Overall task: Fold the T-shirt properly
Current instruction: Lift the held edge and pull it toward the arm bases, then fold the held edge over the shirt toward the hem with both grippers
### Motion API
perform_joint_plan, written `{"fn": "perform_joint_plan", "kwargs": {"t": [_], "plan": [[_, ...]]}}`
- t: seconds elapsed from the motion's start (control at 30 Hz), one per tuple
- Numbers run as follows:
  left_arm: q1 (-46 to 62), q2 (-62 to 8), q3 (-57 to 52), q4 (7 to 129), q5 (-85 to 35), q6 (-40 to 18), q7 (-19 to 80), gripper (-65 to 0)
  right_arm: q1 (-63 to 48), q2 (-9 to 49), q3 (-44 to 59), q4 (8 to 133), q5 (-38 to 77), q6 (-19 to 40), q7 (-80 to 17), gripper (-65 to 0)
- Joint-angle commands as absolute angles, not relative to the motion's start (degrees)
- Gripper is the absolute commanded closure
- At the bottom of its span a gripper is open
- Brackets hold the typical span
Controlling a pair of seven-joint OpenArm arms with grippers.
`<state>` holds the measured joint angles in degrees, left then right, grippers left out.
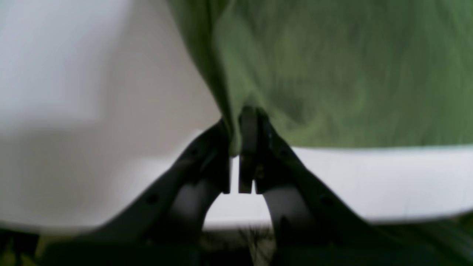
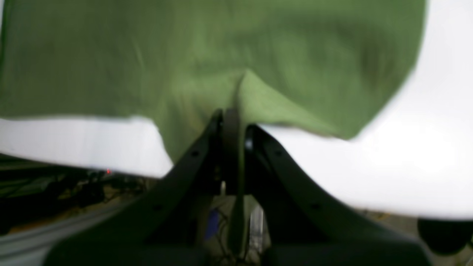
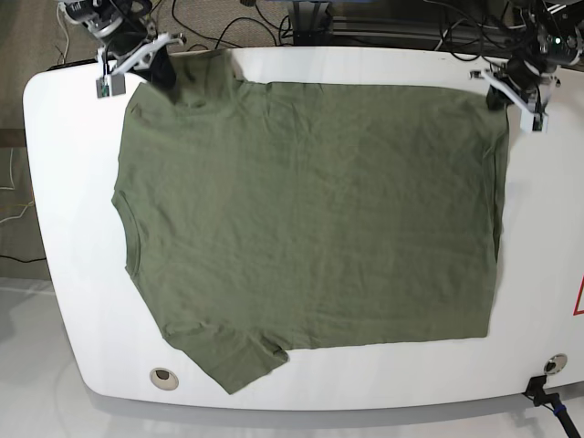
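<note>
Gripping the far left corner of the olive-green T-shirt (image 3: 310,219), at the shoulder by the upper sleeve, with the right gripper (image 3: 161,71), jaws pressed together on a pinch of fabric; seen from the right wrist, cloth bunching into a ridge between the black fingers (image 2: 207,147) and spreading away across the white table (image 3: 64,228). Lying spread flat and slightly wrinkled over most of the tabletop, neck end toward the left side of the base view, hem toward the right, one short sleeve pointing to the near edge beside a small round grommet (image 3: 163,377). Reaching nearly to the far edge along the top, with dark cables (image 3: 274,23) trailing beyond the table. Clamping the far right corner, at the hem, with the left gripper (image 3: 498,95), jaws closed tight on the cloth; from the left wrist, green fabric hanging in a fold from between the fingertips (image 1: 248,125), blurred, with bare white table below the hem line. Sitting at the near right corner, a small dark fitting (image 3: 553,365).
</note>
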<state>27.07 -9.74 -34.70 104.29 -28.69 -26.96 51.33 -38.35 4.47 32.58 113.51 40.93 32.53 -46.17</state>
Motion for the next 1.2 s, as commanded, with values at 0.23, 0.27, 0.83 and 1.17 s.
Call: {"fn": "perform_joint_plan", "kwargs": {"t": [0.23,0.27,0.83,1.17], "plan": [[17.01,-9.36,-34.07,105.10,-29.76,-27.12,49.71,-1.2,-27.74,5.05,33.01,113.27,41.63,32.31,-50.59,0.0],[16.13,-9.36,-34.07,105.10,-29.76,-27.12,49.71,-1.2,-26.77,5.05,33.01,113.27,41.63,32.31,-50.59,0.0],[2.86,-11.91,-33.98,96.31,-29.58,-27.03,49.45,-1.4,-11.82,8.66,32.75,102.29,41.63,28.79,-50.68,0.0],[-2.77,-13.93,-33.98,86.46,-29.67,-27.03,49.36,-1.4,-2.51,11.30,30.46,93.49,41.63,28.79,-50.68,0.0]]}}
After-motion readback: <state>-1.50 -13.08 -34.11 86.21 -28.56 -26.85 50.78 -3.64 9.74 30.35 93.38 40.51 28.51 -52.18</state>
